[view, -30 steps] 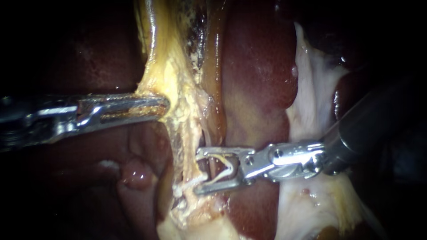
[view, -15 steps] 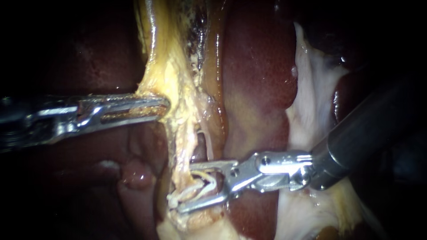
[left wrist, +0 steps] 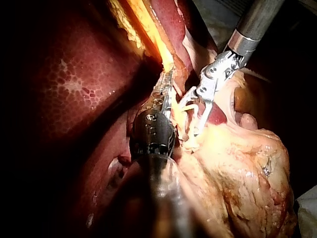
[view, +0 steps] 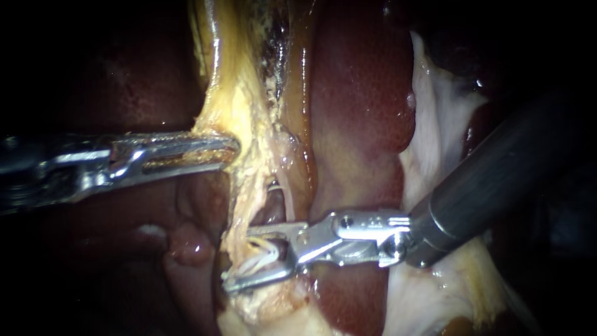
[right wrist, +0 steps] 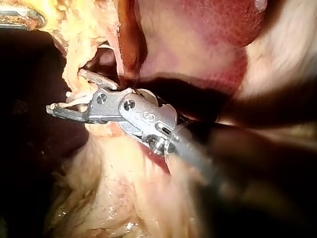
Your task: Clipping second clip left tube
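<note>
The left instrument has its hand closed on yellow tissue and holds the strand below it taut. The left tube runs down inside that fatty strand. A thinner pale tube lies just beside it, in front of the liver.

The right instrument has its hand spread wide and carries an unclosed white clip. That hand straddles the lower part of the left tube. No other clip shows plainly.

The main risk is probably a partial bite. Fat hides the tube's edges, and it cannot be told whether both tips reach past its far side, so closing now could pinch only part of the tube or mostly fat.

If the hand sits skewed, the thin tube beside it could be caught in the same clip. A harder pull from the left instrument could tear the strand or drag the tube out of the open clip. A twist of the right hand against the tissue could also knock the clip loose before it closes.
</note>
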`<action>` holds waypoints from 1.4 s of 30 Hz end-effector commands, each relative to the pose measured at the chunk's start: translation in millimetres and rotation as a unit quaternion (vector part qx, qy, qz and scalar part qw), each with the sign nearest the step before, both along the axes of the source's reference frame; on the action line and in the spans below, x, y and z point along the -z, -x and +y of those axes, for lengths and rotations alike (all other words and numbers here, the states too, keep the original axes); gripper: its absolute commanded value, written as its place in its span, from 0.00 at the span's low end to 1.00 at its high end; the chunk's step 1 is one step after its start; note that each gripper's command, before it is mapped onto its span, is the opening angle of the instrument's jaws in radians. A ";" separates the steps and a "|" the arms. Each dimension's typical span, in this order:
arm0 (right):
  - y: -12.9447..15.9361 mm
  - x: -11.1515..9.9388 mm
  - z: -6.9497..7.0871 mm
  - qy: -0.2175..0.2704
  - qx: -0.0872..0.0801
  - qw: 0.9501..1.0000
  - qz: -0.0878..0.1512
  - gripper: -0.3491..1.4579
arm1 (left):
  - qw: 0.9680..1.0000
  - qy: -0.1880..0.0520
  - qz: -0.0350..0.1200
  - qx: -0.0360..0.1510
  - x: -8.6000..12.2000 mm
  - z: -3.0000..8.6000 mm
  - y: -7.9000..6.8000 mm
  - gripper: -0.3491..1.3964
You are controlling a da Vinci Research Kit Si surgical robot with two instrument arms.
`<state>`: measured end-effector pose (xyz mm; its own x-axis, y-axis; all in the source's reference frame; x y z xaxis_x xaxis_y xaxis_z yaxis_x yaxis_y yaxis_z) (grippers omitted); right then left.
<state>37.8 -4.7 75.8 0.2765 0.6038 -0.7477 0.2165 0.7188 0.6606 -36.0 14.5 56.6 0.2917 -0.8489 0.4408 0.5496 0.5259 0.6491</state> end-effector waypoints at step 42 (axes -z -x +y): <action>0.7 -1.7 0.8 -0.068 0.007 0.997 -0.032 0.00 | 1.000 0.000 0.001 0.001 0.2 -0.2 0.3 0.00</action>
<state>37.0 -4.0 77.5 0.3315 0.6948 -0.6382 0.1803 0.6173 0.7658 -36.3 14.3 56.4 0.2906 -0.8494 0.4406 0.5515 0.5250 0.6483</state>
